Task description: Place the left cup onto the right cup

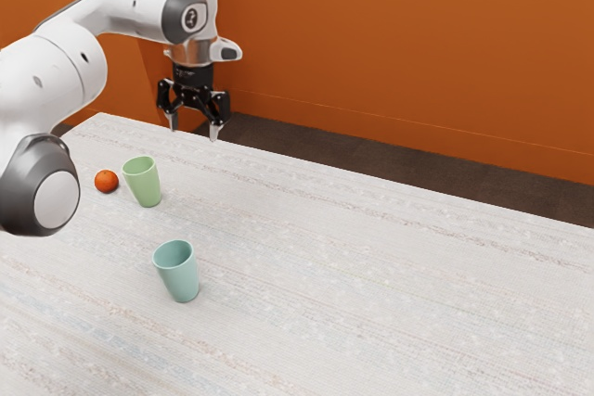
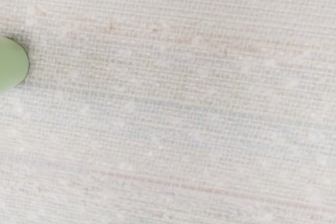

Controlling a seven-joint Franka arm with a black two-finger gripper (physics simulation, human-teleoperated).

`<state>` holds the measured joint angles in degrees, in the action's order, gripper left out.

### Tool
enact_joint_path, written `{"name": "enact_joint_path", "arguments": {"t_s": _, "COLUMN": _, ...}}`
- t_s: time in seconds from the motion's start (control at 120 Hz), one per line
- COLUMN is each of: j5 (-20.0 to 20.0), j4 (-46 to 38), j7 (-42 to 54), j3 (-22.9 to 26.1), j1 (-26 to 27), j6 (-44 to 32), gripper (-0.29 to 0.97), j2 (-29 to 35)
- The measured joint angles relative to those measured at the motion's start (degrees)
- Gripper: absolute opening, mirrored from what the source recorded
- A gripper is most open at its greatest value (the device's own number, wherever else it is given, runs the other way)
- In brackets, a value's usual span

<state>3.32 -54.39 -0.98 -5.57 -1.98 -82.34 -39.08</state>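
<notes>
Black two-finger gripper (image 1: 193, 129) spread, empty, raised; upright pale green plastic cup (image 1: 141, 181) nearest, below and aside of fingers; teal plastic cup (image 1: 176, 271) farther.

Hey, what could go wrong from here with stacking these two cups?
The orange ball sits close beside the light green cup, so the open gripper coming down there might knock it rolling. Both cups narrow toward the base, so a sideways nudge could tip either one. The teal cup stands free on the table, so an off-centre landing may topple it.
</notes>
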Motion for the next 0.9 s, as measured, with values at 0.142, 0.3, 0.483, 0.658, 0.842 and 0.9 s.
{"name": "enact_joint_path", "arguments": {"t_s": 0.142, "j5": -0.15, "j4": -3.75, "j7": -0.22, "j3": -0.03, "j1": -1.1, "j6": -2.96, "gripper": 0.68, "j2": 0.01}}
{"name": "enact_joint_path", "arguments": {"t_s": 0.3, "j5": -0.3, "j4": -4.65, "j7": 1.08, "j3": -0.42, "j1": -3.51, "j6": -6.14, "gripper": 0.68, "j2": -0.23}}
{"name": "enact_joint_path", "arguments": {"t_s": 0.483, "j5": -0.68, "j4": -5.53, "j7": 3.92, "j3": -2.82, "j1": -6.73, "j6": -8.1, "gripper": 0.68, "j2": -0.24}}
{"name": "enact_joint_path", "arguments": {"t_s": 0.658, "j5": -3.97, "j4": -9.07, "j7": 7.33, "j3": -6.28, "j1": -9.11, "j6": -10.58, "gripper": 0.68, "j2": -0.21}}
{"name": "enact_joint_path", "arguments": {"t_s": 0.842, "j5": -5.62, "j4": -10.12, "j7": 10.22, "j3": -6.31, "j1": -10.77, "j6": -15.16, "gripper": 0.68, "j2": -0.64}}
{"name": "enact_joint_path", "arguments": {"t_s": 0.9, "j5": -5.91, "j4": -10.09, "j7": 10.96, "j3": -6.29, "j1": -10.83, "j6": -17.15, "gripper": 0.68, "j2": -0.77}}
